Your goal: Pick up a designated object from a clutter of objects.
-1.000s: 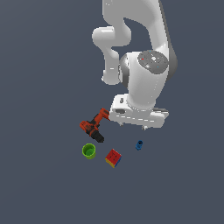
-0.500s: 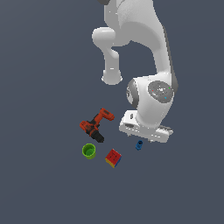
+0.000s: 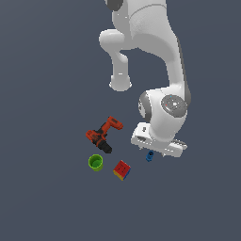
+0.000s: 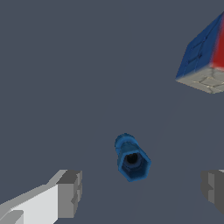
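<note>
The designated object, a tiny blue knobbly cylinder [image 3: 149, 156] [image 4: 131, 158], stands on the grey floor just under the arm's hand. My gripper [image 3: 157, 153] [image 4: 140, 190] hovers right over it, open, with the blue piece between the two grey fingertips [image 4: 70, 192] and touching neither. The rest of the clutter lies toward the exterior view's left: a red multicoloured cube [image 3: 122, 170] [image 4: 205, 57], a small green cup [image 3: 96, 163] and a red-orange and black power drill [image 3: 103, 134]. Only the cube and the blue piece appear in the wrist view.
The white arm [image 3: 160, 70] rises above the hand and hides the floor behind it. The cube is the nearest neighbour of the blue piece, a short gap away.
The hand has come down and shifted toward the exterior view's right and front, ending low over the blue piece. The clutter has not moved.
</note>
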Controlling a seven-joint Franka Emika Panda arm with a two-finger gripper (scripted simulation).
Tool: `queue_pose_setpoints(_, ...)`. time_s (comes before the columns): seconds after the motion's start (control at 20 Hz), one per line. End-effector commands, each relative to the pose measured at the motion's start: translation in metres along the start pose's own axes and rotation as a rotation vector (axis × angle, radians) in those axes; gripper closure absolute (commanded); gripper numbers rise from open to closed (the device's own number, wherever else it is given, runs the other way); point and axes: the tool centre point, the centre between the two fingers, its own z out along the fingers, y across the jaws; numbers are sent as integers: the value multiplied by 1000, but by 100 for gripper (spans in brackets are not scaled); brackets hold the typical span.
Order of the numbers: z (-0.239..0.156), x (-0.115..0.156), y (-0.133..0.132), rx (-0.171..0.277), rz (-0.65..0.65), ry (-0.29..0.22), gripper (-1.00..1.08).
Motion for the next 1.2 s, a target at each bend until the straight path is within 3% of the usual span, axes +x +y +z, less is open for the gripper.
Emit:
queue_pose_setpoints(0.0,1,0,0,0,0,1,-92)
queue_pose_setpoints(0.75,51,1,-1,1,4,2,-92)
queue_pose_setpoints(0.8,51,1,-1,1,4,2,108)
queue_pose_setpoints(1.15,51,1,-1,1,4,2,108)
